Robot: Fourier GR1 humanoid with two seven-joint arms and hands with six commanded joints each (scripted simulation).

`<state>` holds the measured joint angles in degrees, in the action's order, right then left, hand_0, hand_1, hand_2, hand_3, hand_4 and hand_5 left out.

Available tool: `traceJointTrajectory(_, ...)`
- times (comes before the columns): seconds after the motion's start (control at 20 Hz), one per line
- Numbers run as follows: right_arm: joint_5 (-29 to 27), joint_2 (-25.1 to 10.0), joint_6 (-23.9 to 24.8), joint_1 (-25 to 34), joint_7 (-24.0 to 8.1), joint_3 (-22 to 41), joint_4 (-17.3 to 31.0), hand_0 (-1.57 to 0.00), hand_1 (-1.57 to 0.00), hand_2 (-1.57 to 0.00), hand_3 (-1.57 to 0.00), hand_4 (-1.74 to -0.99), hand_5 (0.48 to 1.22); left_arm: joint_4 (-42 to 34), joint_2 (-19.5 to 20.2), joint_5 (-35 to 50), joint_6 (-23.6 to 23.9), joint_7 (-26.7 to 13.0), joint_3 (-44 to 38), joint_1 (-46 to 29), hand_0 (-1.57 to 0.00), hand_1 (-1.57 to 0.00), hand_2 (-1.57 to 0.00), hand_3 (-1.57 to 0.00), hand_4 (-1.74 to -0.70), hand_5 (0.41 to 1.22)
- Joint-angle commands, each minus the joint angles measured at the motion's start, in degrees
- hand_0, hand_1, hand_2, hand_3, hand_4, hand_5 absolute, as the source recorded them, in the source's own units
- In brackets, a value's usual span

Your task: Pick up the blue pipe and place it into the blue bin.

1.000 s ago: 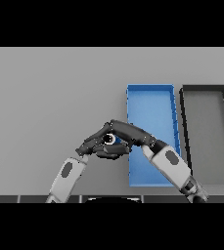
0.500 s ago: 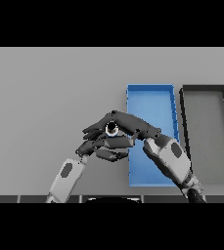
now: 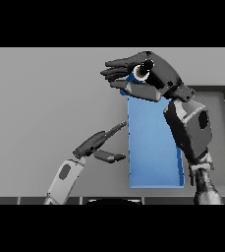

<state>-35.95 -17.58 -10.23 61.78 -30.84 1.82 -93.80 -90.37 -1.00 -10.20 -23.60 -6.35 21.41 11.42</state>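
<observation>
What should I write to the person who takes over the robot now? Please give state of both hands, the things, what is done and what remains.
Right hand: shut on the blue pipe, raised at the far end of the blue bin.
Left hand: open, holding nothing, left of the bin.
Done: pipe picked up.
Left: lower the pipe into the bin and release it.

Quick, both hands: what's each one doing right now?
Left robot hand: open, holding nothing, beside the blue bin.
Right robot hand: closed on the blue pipe.
</observation>
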Motion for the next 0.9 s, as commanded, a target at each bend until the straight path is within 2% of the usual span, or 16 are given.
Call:
traceJointTrajectory(0.0, 1.2, -0.5, 0.5, 0.7, 0.0, -0.9, 2.4, -1.57, -1.57, -1.57, -1.57, -1.741, 1.221, -0.6, 0.1, 0.2, -0.2, -0.1, 0.2, -0.1, 0.00, 0.00, 0.00, 0.00, -0.89, 0.425)
traceJointTrajectory(0.05, 1.8, -1.5, 0.4, 1.4, -0.2, -2.2, 4.7, -1.57, -1.57, -1.57, -1.57, -1.741, 1.221, -0.4, -0.4, 0.4, 0.0, -1.1, -0.2, 0.7, 0.00, 0.00, 0.00, 0.00, -0.89, 0.421)
traceJointTrajectory(0.15, 4.4, -3.7, -1.3, 0.7, 1.6, -4.3, 9.1, -1.57, -1.57, -1.57, -1.57, -1.741, 1.221, 0.7, -0.5, -0.3, 0.3, -0.1, -0.1, 0.8, 0.00, 0.00, 0.00, 0.00, -0.89, 0.412)
traceJointTrajectory(0.2, 6.0, -4.7, -1.8, 0.0, 1.5, -4.9, 10.7, -1.57, -1.57, -1.57, -1.57, -1.741, 1.221, 0.4, -0.4, -0.4, 0.3, 0.2, 0.0, 0.9, 0.00, 0.00, 0.00, 0.00, -0.88, 0.411)
traceJointTrajectory(0.3, 6.4, -6.4, -3.7, -3.5, 1.8, -6.9, 12.6, -1.57, -1.57, -1.57, -1.57, -1.741, 1.221, 0.5, 0.1, -0.8, 0.4, 0.8, -0.1, 1.0, 0.00, 0.00, 0.00, 0.00, -0.87, 0.413)
traceJointTrajectory(0.4, 6.3, -6.4, -2.9, -9.0, 0.4, -7.7, 10.3, -1.57, -1.57, -1.57, -1.57, -1.741, 1.221, -0.1, 0.2, -1.5, 0.7, 1.6, 0.6, -0.2, 0.00, 0.00, 0.00, 0.00, -0.87, 0.418)
traceJointTrajectory(0.65, 8.7, -6.3, -2.3, -19.8, -2.7, -8.2, 6.2, -1.57, -1.57, -1.57, -1.57, -1.741, 1.221, -0.6, -0.5, -0.4, 0.5, -0.4, 0.4, 0.1, 0.00, 0.00, 0.00, 0.00, -0.87, 0.422)
traceJointTrajectory(0.7, 9.2, -6.0, -1.6, -22.3, -3.9, -8.1, 5.1, -1.57, -1.57, -1.57, -1.57, -1.741, 1.221, -0.6, -0.3, -0.7, 0.5, 0.4, 0.7, -0.7, 0.00, 0.00, 0.00, 0.00, -0.88, 0.422)
traceJointTrajectory(0.85, 9.8, -7.6, 2.4, -28.4, -4.1, -5.9, 3.4, -1.57, -1.57, -1.57, -1.57, -1.741, 1.221, -1.7, -0.3, -0.4, 0.6, -0.2, 0.8, -1.4, 0.00, 0.00, 0.00, 0.00, -0.88, 0.427)
